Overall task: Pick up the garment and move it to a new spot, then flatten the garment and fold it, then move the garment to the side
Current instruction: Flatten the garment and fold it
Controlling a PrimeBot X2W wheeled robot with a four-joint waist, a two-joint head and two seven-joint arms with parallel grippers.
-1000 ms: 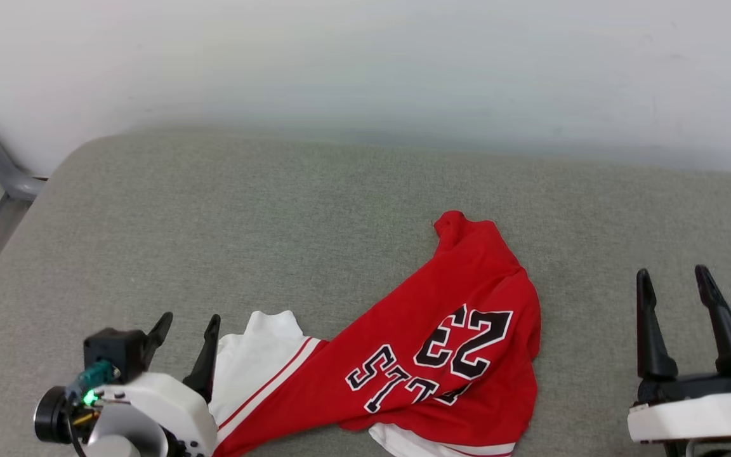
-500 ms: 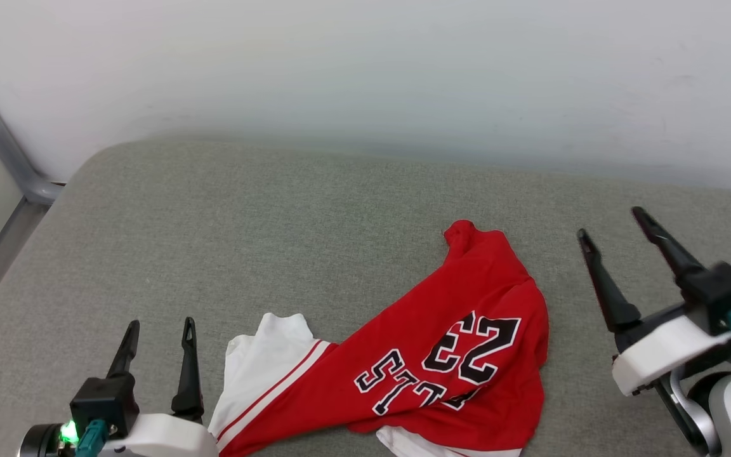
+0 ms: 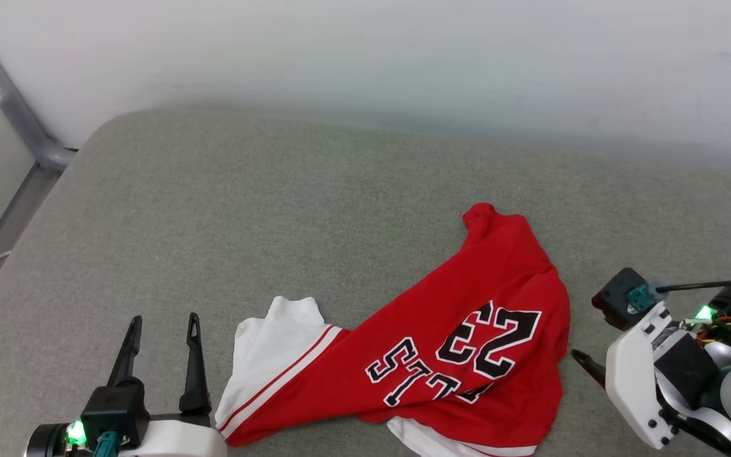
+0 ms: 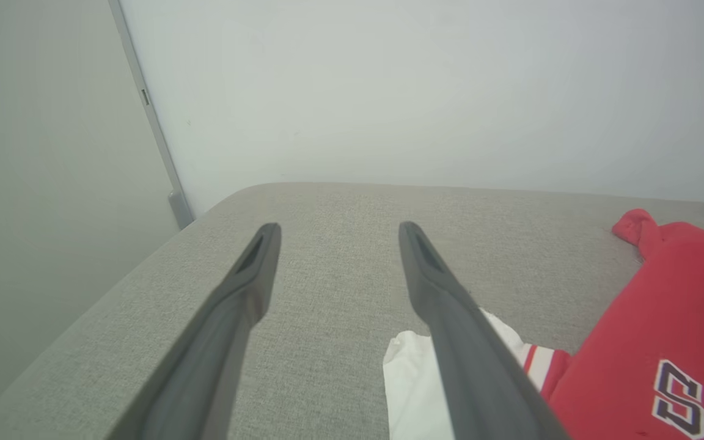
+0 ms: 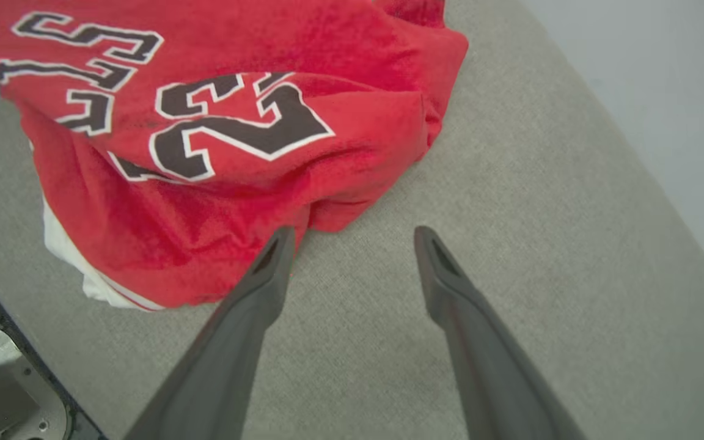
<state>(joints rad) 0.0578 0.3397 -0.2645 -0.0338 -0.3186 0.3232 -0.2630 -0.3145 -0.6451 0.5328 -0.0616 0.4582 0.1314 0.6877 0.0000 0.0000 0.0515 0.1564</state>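
The garment lies on the cushion, the left gripper just left of it, the right gripper just right.

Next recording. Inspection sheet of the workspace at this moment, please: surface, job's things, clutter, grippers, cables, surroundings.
Surface: grey fabric cushion, smooth.
Job's things: red jersey lying crumpled on the cushion, number 23 up, white sleeve at its left end.
Clutter: nothing seen.
Grippers: left gripper open, beside the white sleeve, empty; right gripper open, one fingertip by the jersey's red edge, empty.
Cables: black cable and coloured wires at the right wrist.
Surroundings: white wall behind; grey metal frame at left.
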